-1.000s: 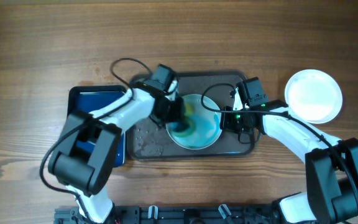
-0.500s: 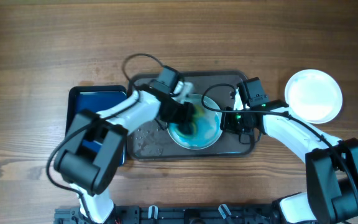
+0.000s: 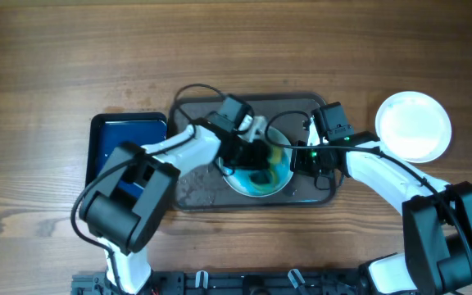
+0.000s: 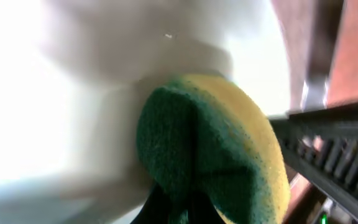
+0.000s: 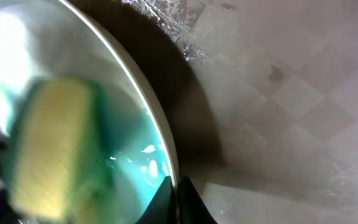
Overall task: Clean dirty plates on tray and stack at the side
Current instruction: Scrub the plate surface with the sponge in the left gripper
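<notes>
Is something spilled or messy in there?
Yes. Teal liquid is smeared over the plate on the tray, where the left gripper presses a sponge onto it. Wet specks also dot the left part of the tray. It looks like washing mess, with nothing broken.

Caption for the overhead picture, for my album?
Left arm presses a sponge onto the teal-smeared plate in the tray; right arm steadies its rim.

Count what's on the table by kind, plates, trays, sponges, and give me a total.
Plates: 2, teal-smeared plate on the brown tray, white plate right of it
Trays: 2, brown tray, blue tray
Sponge: 1
Total: 5
</notes>
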Robot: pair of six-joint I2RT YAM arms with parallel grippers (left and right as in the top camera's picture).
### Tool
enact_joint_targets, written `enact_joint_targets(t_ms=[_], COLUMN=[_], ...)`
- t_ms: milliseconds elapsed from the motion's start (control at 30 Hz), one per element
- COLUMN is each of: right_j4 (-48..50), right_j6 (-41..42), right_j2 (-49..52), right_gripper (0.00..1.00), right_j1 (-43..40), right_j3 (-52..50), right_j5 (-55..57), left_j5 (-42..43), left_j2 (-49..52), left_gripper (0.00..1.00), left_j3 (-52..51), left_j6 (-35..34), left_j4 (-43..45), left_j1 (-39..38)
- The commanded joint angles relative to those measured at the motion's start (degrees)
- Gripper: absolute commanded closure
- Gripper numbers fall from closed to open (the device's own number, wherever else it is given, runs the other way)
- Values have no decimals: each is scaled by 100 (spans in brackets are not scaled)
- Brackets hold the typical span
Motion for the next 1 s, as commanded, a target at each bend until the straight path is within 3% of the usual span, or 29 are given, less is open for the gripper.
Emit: enact_joint_targets(t_ms=[0,133,267,333,433,633,800,967], right_j4=[-46,-35,-33,-31,-26,-28,-42,-42], right_j6=[-118,-118,-118,-118,-118,-114,-111,-116], right_j2=[66,66,66,66,66,66,66,66], right_gripper=[96,95,95,96,96,95,95,96], right_j1=[-9,-9,-9,-9,-9,-9,-9,-9], right_j3=[-48,-48,-48,-48,-48,-48,-48,-48], right_j5=[118,118,118,118,120,118,116,116], left_j5=[-2487,-3215,-3383,-2785,-1027,1137,946,-37], left_j2=[129,129,129,129,129,129,129,-31], left_gripper=[96,96,96,96,96,96,96,96], left_j3=[-116,-116,-116,-114,-94,-83,-83,0], left_j6=[-221,-140,-116,352,1279,1191,717,140], left_j4=[-590,-837,-925,-927,-863,72,291,-85], left_j1=[754,1034,1003,918,682,-2,-295,188])
